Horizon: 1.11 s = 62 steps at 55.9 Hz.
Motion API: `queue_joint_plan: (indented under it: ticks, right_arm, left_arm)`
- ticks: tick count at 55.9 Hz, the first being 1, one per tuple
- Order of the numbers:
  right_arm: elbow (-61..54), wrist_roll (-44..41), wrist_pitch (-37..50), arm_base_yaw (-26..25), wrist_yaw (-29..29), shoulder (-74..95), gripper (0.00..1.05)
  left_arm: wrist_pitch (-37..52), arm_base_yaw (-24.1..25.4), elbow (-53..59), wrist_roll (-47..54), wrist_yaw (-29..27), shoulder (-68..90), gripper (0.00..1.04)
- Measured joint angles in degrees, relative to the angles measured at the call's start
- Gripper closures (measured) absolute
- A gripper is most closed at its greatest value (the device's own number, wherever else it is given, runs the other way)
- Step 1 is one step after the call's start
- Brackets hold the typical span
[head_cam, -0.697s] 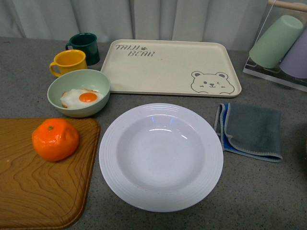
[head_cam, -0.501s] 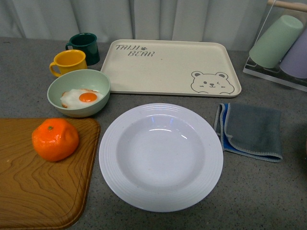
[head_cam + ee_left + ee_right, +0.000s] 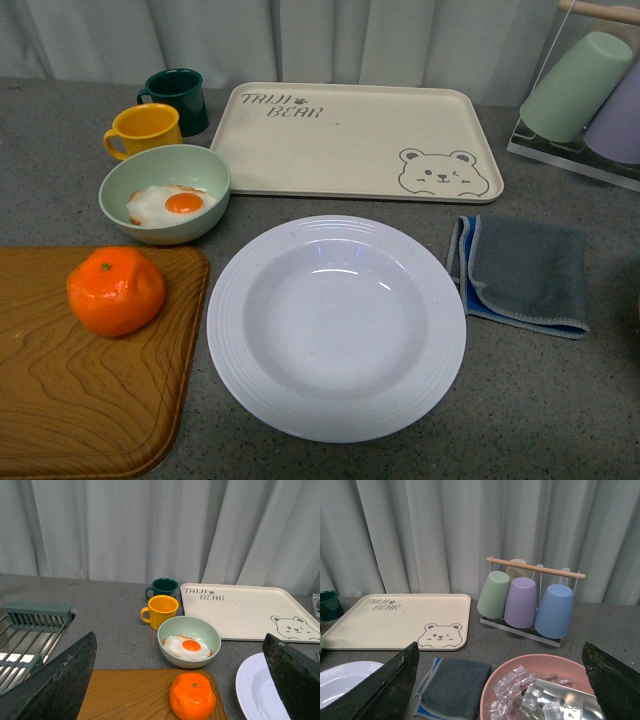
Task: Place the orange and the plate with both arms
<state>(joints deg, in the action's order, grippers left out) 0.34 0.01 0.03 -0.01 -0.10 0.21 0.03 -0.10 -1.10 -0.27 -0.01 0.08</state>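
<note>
The orange (image 3: 116, 290) is sitting on the far part of the board (image 3: 80, 400), at the left of the front view, just this side of the bowl (image 3: 214, 195) that is holding the egg (image 3: 170, 205). The plate (image 3: 228, 330) is lying flat on the table (image 3: 560, 400), just beside the board's right edge, with the tray (image 3: 350, 150) behind it and the cloth (image 3: 525, 275) to its right. A yellow mug (image 3: 145, 130) and a green mug (image 3: 180, 98) are standing behind the bowl.

Against the earlier front pictures, nothing is showing a change: orange, plate, bowl and cloth are all lying where they were. Neither arm is showing in the front view.

In the left wrist view, the left gripper (image 3: 178, 636) is hanging above the table with its fingers (image 3: 60, 680) spread wide and nothing between them. It is looking over the orange (image 3: 192, 696), the bowl (image 3: 200, 627) and an edge of the plate (image 3: 250, 690).

In the right wrist view, the right gripper (image 3: 500, 645) is likewise gaping wide and holding nothing. It is hanging over the cloth (image 3: 455, 682) and a pink bowl (image 3: 530, 661) of ice (image 3: 517, 690), with the rack of cups (image 3: 522, 602) standing beyond.
</note>
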Motion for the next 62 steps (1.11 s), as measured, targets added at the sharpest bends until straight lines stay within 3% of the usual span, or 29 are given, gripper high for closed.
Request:
queue_joint_plan:
  ticks: [56, 62]
  right_arm:
    - [0.00, 0.00, 0.00, 0.00, 0.00, 0.00, 0.09]
    - [0.00, 0.00, 0.00, 0.00, 0.00, 0.00, 0.09]
  left_arm:
    - [-0.11, -0.02, -0.04, -0.04, -0.20, 0.11, 0.07]
    - [-13.00, -2.01, -4.96, -1.53, -3.63, 9.86, 0.07]
